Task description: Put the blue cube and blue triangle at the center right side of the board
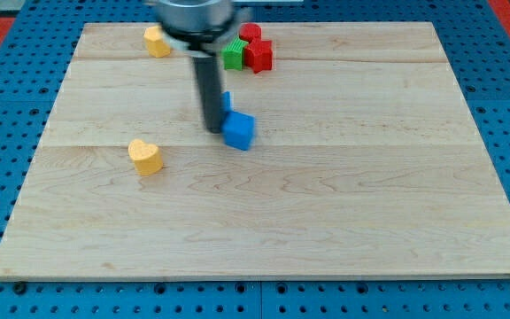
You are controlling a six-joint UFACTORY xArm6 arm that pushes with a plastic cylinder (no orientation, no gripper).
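Observation:
The blue cube [238, 130] lies near the middle of the wooden board [370, 204]. A second blue block, the blue triangle [227, 100], shows just above it, mostly hidden behind the rod. My tip [214, 129] rests on the board at the cube's left side, touching or almost touching it. The dark rod rises from there to the view's top.
A green block [233, 56] and two red blocks [258, 56] [251, 34] cluster at the view's top centre. A yellow block [157, 41] sits at the top left. A yellow heart-shaped block [146, 156] lies left of centre. Blue pegboard surrounds the board.

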